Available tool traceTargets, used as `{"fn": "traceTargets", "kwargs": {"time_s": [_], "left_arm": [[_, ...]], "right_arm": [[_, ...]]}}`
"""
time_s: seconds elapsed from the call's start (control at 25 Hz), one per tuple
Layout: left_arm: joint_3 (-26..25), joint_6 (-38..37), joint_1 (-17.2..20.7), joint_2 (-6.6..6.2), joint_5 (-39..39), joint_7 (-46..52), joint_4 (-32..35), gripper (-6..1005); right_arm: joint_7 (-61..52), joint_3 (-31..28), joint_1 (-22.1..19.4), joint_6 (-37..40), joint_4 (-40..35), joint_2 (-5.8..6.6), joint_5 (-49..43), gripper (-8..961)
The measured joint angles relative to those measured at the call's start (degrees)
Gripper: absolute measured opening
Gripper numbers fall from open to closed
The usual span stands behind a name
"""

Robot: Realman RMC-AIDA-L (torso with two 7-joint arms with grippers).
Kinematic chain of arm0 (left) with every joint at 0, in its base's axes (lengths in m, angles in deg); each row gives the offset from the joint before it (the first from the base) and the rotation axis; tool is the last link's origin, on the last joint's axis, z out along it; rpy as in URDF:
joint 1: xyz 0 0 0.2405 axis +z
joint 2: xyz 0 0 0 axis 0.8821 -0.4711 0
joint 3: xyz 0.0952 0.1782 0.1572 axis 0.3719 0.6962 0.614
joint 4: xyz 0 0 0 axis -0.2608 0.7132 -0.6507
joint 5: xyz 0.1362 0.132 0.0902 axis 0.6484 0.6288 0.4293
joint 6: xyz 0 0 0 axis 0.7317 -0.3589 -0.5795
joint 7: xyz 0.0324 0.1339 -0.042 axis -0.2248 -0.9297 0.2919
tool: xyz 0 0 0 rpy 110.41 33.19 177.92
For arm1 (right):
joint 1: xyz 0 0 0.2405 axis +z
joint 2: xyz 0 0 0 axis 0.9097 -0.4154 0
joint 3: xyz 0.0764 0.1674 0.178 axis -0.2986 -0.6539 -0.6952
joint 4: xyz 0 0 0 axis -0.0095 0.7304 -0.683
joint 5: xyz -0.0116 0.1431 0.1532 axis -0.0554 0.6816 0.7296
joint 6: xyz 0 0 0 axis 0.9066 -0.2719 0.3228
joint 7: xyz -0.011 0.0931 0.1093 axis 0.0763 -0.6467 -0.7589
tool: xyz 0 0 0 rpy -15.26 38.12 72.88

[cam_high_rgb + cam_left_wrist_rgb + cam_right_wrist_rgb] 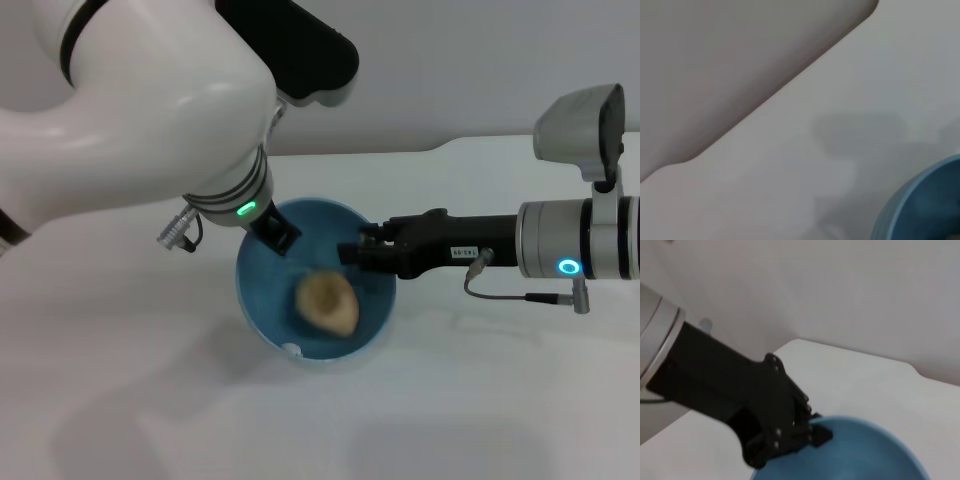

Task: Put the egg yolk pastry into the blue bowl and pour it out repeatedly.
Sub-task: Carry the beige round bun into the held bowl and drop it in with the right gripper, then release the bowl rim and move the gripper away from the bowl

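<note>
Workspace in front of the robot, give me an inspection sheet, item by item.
Surface: white table, bare around the bowl.
Job's things: egg yolk pastry lies inside the blue bowl.
Clutter: nothing seen.
Grippers: left gripper is at the bowl's far left rim; right gripper is at its right rim.
Cables: a grey cable loops under the right arm; a grey connector hangs at the left wrist.
Surroundings: plain pale wall behind the table.
</note>
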State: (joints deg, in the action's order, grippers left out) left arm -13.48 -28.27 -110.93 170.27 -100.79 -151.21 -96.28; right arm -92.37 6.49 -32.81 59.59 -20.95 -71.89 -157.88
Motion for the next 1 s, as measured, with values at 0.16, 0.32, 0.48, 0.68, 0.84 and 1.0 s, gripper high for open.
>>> {"fn": "traceTargets", "kwargs": {"time_s": [0.16, 0.32, 0.48, 0.68, 0.84, 1.0], "left_arm": [[0.69, -0.28, -0.02, -0.11, -2.23, 0.0, -0.49, 9], [1.8, -1.93, -0.34, -0.13, -3.57, 0.0, -0.59, 9], [4.26, -3.37, -1.18, -0.12, -5.49, -0.02, -0.51, 8], [7.68, -4.33, -2.21, 0.08, -8.56, -0.05, 0.06, 8], [8.71, -3.93, -2.95, 0.19, -10.95, -0.07, 0.08, 7], [9.49, -3.17, -3.96, 0.28, -12.47, -0.09, 0.14, 7]], "right_arm": [[0.14, -0.43, 0.27, -0.05, -0.07, 0.07, -0.17, 433], [0.72, -3.02, -0.49, -0.64, -1.86, -0.03, -0.24, 433], [2.85, -7.98, -2.09, -3.09, -4.16, -0.25, -0.24, 432], [4.03, -12.41, -3.1, -4.54, -3.91, -0.04, -0.24, 432], [5.63, -13.42, -4.22, -5.17, -3.75, -0.25, -0.24, 432], [5.76, -13.48, -4.73, -5.74, -3.25, -0.27, -0.24, 432]]}}
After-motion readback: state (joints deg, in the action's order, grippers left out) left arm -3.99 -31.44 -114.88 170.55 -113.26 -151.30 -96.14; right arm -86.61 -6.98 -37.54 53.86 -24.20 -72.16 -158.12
